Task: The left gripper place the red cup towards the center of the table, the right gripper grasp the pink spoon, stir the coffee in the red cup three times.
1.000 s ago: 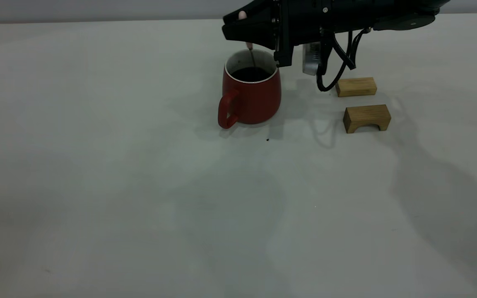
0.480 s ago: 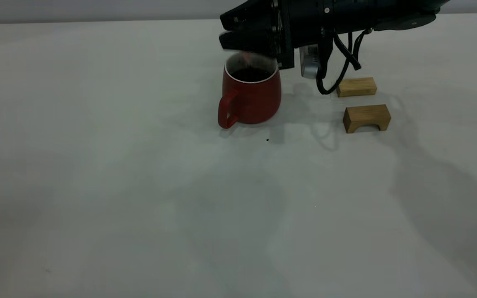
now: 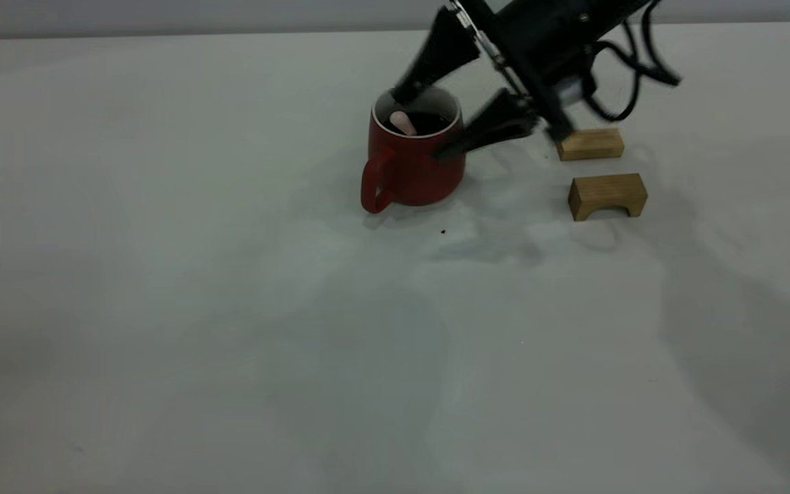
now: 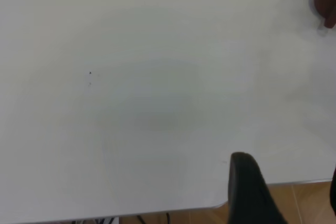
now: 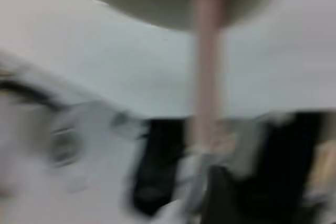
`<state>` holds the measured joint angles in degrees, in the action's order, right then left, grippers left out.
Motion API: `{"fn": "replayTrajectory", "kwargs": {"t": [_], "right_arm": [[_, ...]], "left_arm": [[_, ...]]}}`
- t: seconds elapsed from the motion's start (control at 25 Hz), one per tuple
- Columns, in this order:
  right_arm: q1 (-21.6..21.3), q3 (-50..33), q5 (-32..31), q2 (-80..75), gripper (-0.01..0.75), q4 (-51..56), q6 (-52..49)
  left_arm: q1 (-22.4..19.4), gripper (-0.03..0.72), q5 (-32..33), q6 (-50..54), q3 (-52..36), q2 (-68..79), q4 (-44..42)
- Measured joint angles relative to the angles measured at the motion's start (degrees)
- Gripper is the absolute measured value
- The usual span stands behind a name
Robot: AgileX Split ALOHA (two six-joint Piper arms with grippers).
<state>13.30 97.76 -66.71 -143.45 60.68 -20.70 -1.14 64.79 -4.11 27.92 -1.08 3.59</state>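
Exterior: the right gripper (image 3: 460,113), jaws spread wide and holding nothing, straddles the red cup (image 3: 414,156) near the table's (image 3: 230,309) far edge; the pink spoon (image 3: 402,122) lies loose in the coffee (image 3: 429,122). A finger could nudge the cup and spill it.

Left wrist: the left gripper (image 4: 252,187) hangs over the near edge; grip unclear.

Right wrist: blurred spoon handle and table.

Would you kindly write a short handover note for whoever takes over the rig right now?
Right end effector: open, one finger behind the red cup and one in front of it, gripping nothing.
Left end effector: parked near the table edge, away from the cup.
The cup stands upright near mid-table with coffee in it; the pink spoon leans loose inside.
Done: cup placed, spoon in the coffee.
Left: stir count cannot be read; if short, regrasp the spoon and finish.
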Motion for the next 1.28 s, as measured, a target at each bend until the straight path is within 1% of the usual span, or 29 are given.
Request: {"fn": "replayTrajectory", "kwargs": {"t": [0.08, 0.32, 0.52, 0.6, 0.76, 0.84, 0.92, 1.04, 1.12, 1.28], "right_arm": [[0.3, 0.0, -0.2, 1.7, 0.532, -7.1, 0.5], [0.4, 0.0, -0.6, 7.2, 0.371, -18.5, 0.9], [0.4, 0.0, -1.2, 16.4, 0.252, -24.6, 0.9], [0.4, -0.1, -1.5, 21.2, 0.22, -25.1, 0.9], [0.4, -0.1, -2.3, 31.7, 0.196, -24.2, 1.0], [0.4, -0.1, -2.9, 35.9, 0.196, -24.4, 5.0], [0.4, -0.1, -3.2, 39.0, 0.196, -27.0, 13.5], [0.6, -0.1, -3.4, 42.6, 0.196, -30.6, 20.7], [0.9, -0.1, -3.7, 44.6, 0.197, -33.4, 22.6], [1.1, -0.1, -4.1, 48.3, 0.203, -41.7, 22.9]], "left_arm": [[0.0, 0.446, 0.0, 0.0, 0.0, 0.0, 0.0], [0.0, 0.446, 0.0, -0.1, 0.0, 0.0, 0.0], [0.0, 0.446, 0.0, -0.1, 0.0, 0.0, 0.0], [0.0, 0.446, 0.0, -0.1, 0.0, 0.0, 0.0], [0.0, 0.446, 0.0, -0.1, 0.0, 0.0, 0.0], [0.0, 0.446, 0.0, -0.1, 0.0, 0.0, 0.0], [0.0, 0.446, 0.0, -0.1, 0.0, 0.0, 0.0], [0.0, 0.446, 0.0, -0.1, 0.0, 0.0, 0.0], [0.0, 0.446, 0.0, -0.1, 0.0, 0.0, 0.0], [0.0, 0.446, 0.0, -0.1, 0.0, 0.0, 0.0]]}}
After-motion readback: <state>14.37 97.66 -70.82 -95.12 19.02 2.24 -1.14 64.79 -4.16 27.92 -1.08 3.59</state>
